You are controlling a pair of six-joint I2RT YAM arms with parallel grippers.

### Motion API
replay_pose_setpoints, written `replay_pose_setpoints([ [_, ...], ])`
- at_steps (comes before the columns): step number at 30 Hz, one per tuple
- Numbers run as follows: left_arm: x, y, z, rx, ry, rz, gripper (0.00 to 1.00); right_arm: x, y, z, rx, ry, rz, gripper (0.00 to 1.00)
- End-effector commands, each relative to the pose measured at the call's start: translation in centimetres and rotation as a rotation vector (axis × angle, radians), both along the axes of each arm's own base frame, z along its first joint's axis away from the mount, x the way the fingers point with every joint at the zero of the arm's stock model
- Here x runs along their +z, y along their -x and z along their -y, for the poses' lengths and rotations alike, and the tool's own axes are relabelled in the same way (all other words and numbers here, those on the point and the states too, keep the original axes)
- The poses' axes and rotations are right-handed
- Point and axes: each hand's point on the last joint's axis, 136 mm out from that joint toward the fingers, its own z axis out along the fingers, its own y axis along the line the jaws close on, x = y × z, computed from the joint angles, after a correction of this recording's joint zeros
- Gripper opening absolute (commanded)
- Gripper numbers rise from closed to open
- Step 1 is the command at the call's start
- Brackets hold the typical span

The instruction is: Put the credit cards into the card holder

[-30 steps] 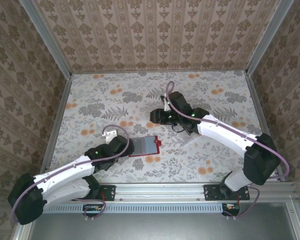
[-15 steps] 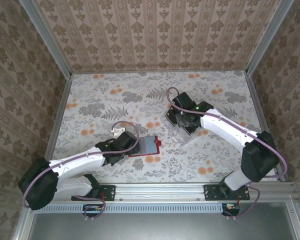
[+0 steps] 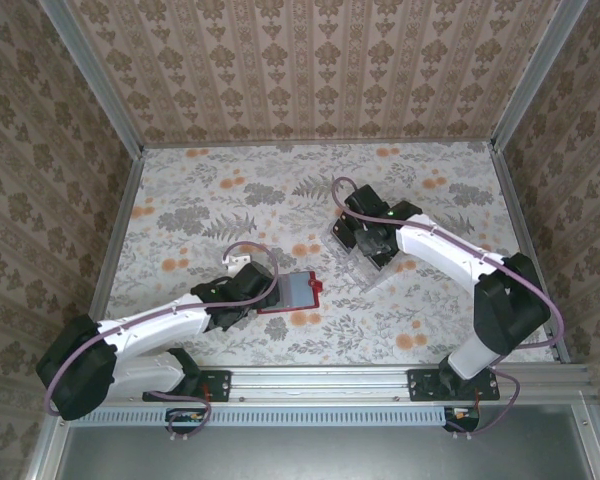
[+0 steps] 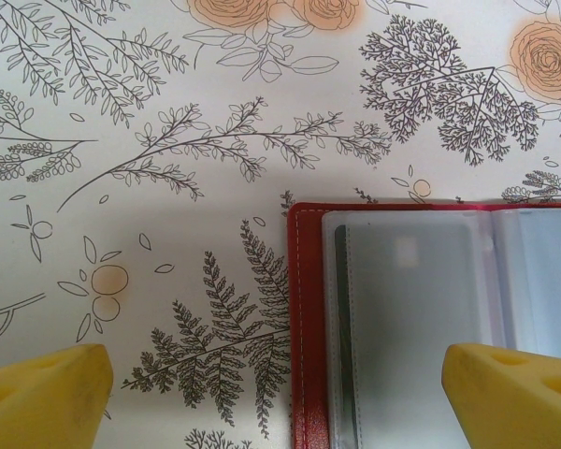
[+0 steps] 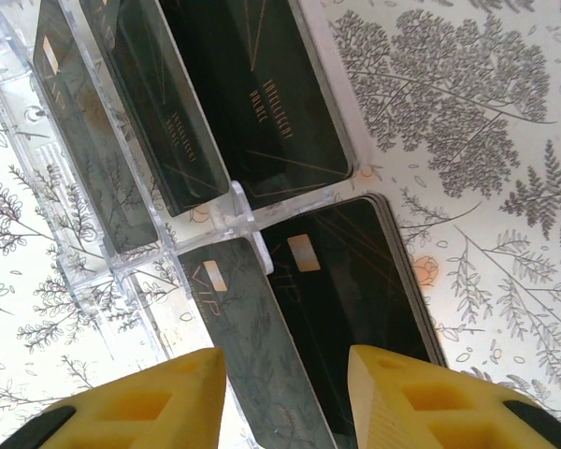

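The card holder [image 3: 292, 292] lies open near the table's middle, red with clear sleeves [image 4: 411, 318]. My left gripper [image 3: 263, 292] [image 4: 280, 398] is open and hangs low over it; the wallet's left edge runs between its fingertips. Several black credit cards [image 5: 234, 103] stand in a clear slotted tray [image 5: 122, 262] [image 3: 375, 275], and a stack of them [image 5: 365, 281] lies beside it. My right gripper [image 3: 363, 245] [image 5: 285, 402] hovers over the tray. Its jaws stand partly apart astride a leaning grey-black VIP card [image 5: 252, 346], with the right fingertip [image 5: 421, 402] above the stack.
The table is covered in a floral sheet [image 3: 210, 200], with aluminium rails [image 3: 115, 240] along its sides and patterned walls behind. The far half and the left side are bare floral surface.
My right gripper swung from the table's middle rightward to above the tray and has held there. My left wrist turned and shifted at the wallet's left edge.
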Motion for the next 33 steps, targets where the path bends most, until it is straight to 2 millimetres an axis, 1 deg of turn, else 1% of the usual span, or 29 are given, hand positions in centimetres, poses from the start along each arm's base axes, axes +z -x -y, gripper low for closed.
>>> replay_pose_setpoints([
  [1,0.8,-0.4,0.3,-0.007,0.006,0.014,1.0,-1.5,0.6,-0.1,0.008,-0.004,-0.048,0.41],
  [5,0.6,-0.4,0.2,-0.006,0.003,0.012,1.0,-1.9,0.8,-0.3,0.014,-0.016,-0.065,0.39],
  [10,0.5,-0.4,0.2,-0.006,0.006,0.011,1.0,-1.9,1.1,-0.6,0.026,-0.033,-0.075,0.36],
  [13,0.5,-0.4,0.2,-0.005,0.007,0.01,1.0,-1.9,1.1,-0.7,0.03,-0.039,-0.076,0.32],
  [15,0.5,-0.4,0.2,-0.006,0.007,0.011,1.0,-1.9,1.1,-0.7,0.035,-0.04,-0.077,0.28],
  [19,0.5,-0.5,0.2,-0.004,0.008,0.01,1.0,-1.9,1.2,-0.7,0.04,-0.036,-0.08,0.24],
  [21,0.5,-0.5,0.2,-0.005,0.008,0.01,1.0,-1.8,1.1,-0.7,0.045,-0.036,-0.078,0.21],
  [26,0.5,-0.5,0.3,-0.006,0.009,0.008,1.0,-1.6,1.0,-1.0,0.076,-0.033,-0.081,0.19],
  [33,0.5,-0.5,0.4,-0.009,0.012,0.006,1.0,-0.8,0.5,-1.5,0.12,-0.029,-0.079,0.12],
])
